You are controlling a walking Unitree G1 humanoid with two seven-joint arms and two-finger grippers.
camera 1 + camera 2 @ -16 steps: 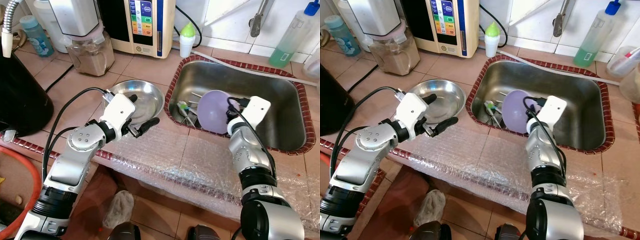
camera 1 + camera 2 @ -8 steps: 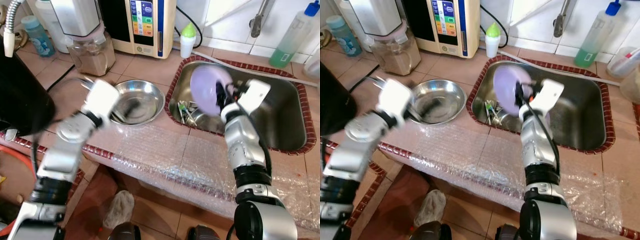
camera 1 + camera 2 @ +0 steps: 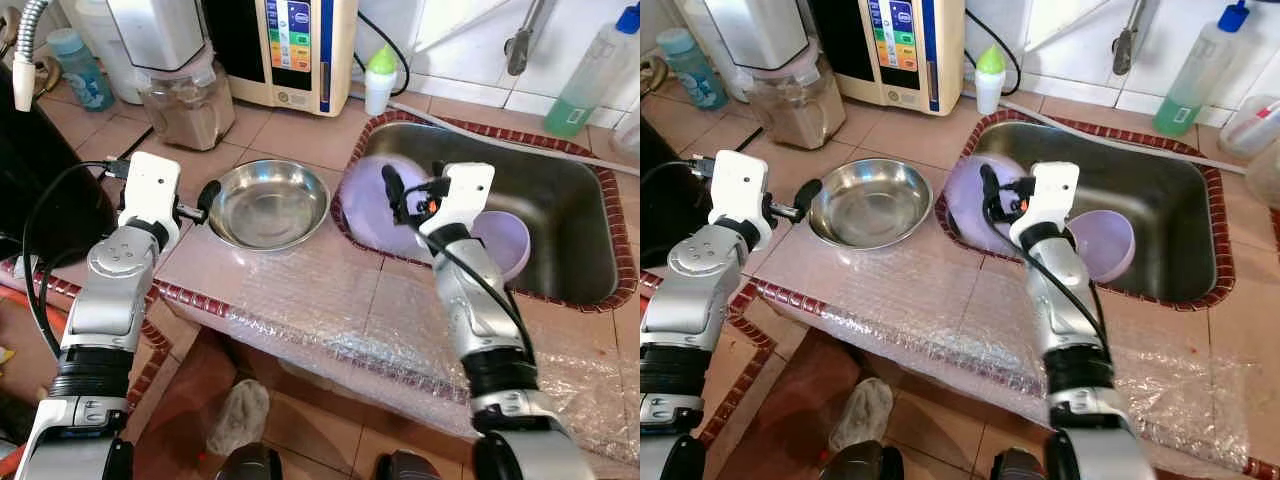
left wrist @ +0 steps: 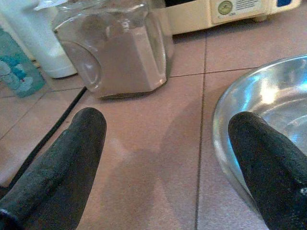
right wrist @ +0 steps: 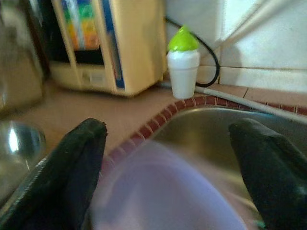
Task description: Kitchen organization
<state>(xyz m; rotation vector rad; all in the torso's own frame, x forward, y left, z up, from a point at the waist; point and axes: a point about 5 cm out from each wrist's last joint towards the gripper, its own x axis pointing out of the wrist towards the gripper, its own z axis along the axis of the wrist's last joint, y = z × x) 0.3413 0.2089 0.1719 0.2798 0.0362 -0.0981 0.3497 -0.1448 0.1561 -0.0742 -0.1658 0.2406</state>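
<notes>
On the counter [image 3: 290,135], the left tool [image 3: 203,200] stands spread and empty beside the steel bowl [image 3: 268,205]. The right tool [image 3: 392,190], fingers apart around a lilac plate [image 3: 365,200] at the sink [image 3: 560,200] edge, seems mid-transfer; next, set it onto the counter.

You won't find any words or numbers here that you can really read. The cream machine [image 3: 295,50] at the back edge of the counter [image 3: 290,135] has a panel of little coloured buttons, blue, green, yellow and red, but their marks are too small to read. In the left wrist view it has a round sticker and a line of print, too blurry. The blue bottle [image 3: 78,68] in the back left corner has a picture label, no clear letters.
</notes>
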